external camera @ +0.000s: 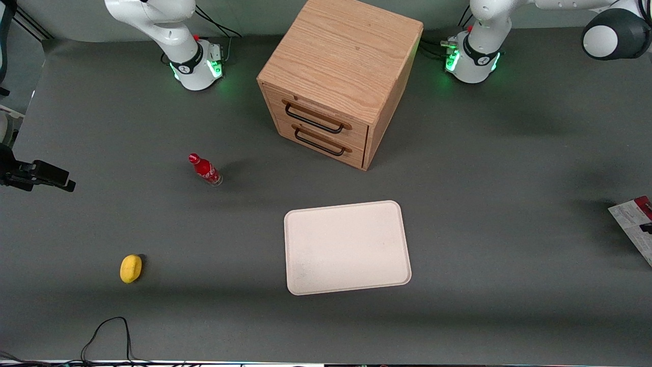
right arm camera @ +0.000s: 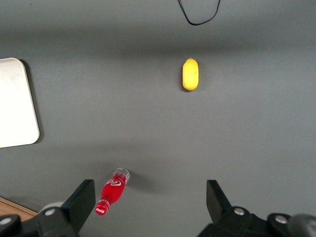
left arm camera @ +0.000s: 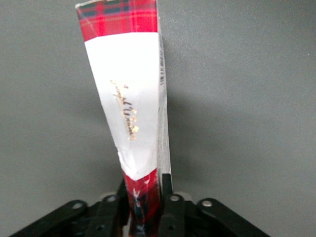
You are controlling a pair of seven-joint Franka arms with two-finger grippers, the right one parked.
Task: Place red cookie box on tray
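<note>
Red tartan ends and a white middle panel with gold script, that's the red cookie box [left arm camera: 132, 106] sitting edge-on in the gripper [left arm camera: 144, 197], with the fingers [left arm camera: 167, 195] pinching its plaid end tight. From the front, the red cookie box is just poking in at the working arm's end of the grey worktop [external camera: 484, 214], well apart from the cream tray [external camera: 347, 247], which is lying nearer the camera than the wooden drawer cabinet [external camera: 338, 76]. Toward the parked arm's end, a small red bottle [external camera: 205, 169] is standing and a lemon [external camera: 131, 268] is lying nearer the camera.
</note>
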